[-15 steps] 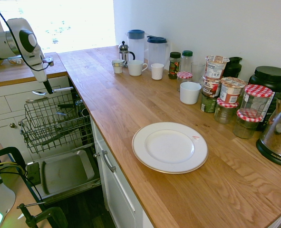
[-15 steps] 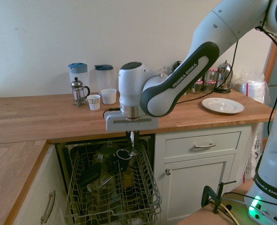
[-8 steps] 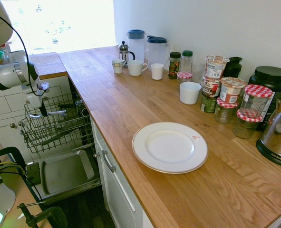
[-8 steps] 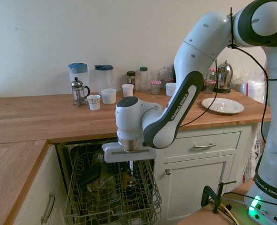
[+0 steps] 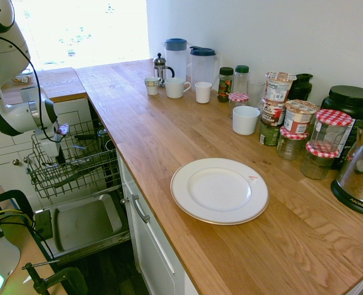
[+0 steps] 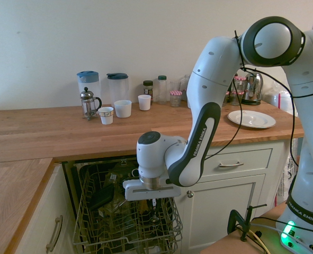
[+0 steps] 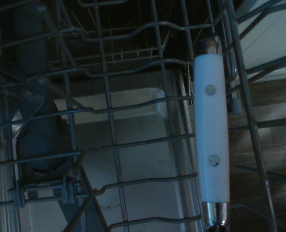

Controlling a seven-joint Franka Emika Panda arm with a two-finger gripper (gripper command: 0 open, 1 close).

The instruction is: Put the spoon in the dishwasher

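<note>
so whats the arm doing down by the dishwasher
The white arm has its hand pointing straight down over the pulled-out wire rack of the dishwasher, shut on a slim utensil that looks like the spoon, hanging into the rack near its side wall. It has not been let go. The plate on the wooden counter sits empty.

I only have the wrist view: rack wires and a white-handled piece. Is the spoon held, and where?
Observer: Yes. The fingers are shut on the spoon, which hangs from the gripper down among the rack wires.
Operator: Is the rack pulled out?
Observer: It is, standing over the dropped door.
Operator: Anything on the counter plate?
Observer: No, the plate is bare.
</note>
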